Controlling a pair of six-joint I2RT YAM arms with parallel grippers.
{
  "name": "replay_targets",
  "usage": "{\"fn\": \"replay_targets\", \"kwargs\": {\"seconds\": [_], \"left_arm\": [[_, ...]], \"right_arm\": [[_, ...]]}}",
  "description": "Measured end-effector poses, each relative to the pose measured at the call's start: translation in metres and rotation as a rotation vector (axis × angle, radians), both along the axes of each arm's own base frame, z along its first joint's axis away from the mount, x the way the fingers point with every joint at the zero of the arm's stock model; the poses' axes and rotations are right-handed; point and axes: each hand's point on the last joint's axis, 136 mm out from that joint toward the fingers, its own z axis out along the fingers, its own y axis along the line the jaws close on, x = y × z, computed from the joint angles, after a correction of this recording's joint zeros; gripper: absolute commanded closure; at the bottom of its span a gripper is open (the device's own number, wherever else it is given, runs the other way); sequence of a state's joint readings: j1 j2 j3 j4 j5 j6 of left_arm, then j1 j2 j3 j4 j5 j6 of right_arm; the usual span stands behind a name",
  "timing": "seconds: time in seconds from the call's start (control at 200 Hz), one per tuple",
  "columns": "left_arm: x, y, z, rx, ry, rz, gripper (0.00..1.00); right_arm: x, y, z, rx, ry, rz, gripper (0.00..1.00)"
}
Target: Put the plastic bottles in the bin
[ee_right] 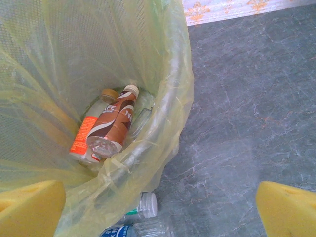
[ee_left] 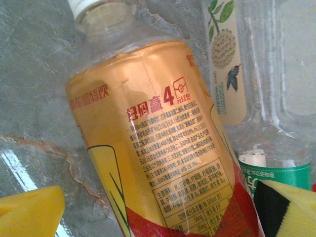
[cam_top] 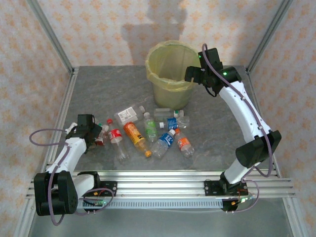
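Yellow-padded left gripper (ee_left: 160, 212) stands wide astride an orange-labelled bottle (ee_left: 158, 138), holding nothing; closing may snag the green-labelled bottle (ee_left: 276, 175) lower right. Right gripper (ee_right: 158, 207) gapes empty over the bin (ee_right: 180, 98).

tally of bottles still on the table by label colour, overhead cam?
Red-label bottles: 1
Orange-label bottles: 2
Green-label bottles: 1
Blue-label bottles: 2
White-label bottles: 1
Clear bottles, no label made out: 1
Far-left bottle, mostly hidden from above: 1
Total: 9 that can be made out
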State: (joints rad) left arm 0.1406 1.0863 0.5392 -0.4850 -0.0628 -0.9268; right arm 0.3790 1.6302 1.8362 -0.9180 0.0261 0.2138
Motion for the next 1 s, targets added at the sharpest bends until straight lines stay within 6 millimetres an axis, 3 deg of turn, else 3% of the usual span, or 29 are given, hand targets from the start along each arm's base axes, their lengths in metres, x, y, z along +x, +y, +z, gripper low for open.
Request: {"fn": "replay_targets", "kwargs": {"seconds": [0.39,0.741,1.001], "left_arm": [[-0.007,0.003,-0.012,-0.013,0.043,0.019,0.00],[-0.023,0.010,-0.036,-0.037,0.128,0.063,0.00],[-0.029,0.014,-0.037,-0.034,0.149,0.086,0.29]], "right_arm": [[-0.001,0.002,0.000,0.017,0.003,0.002,0.01],[-0.002,0.004,-0.011,0.021,0.028,0.004,0.01],[-0.003,0.004,-0.011,0.025,0.029,0.002,0.01]]}}
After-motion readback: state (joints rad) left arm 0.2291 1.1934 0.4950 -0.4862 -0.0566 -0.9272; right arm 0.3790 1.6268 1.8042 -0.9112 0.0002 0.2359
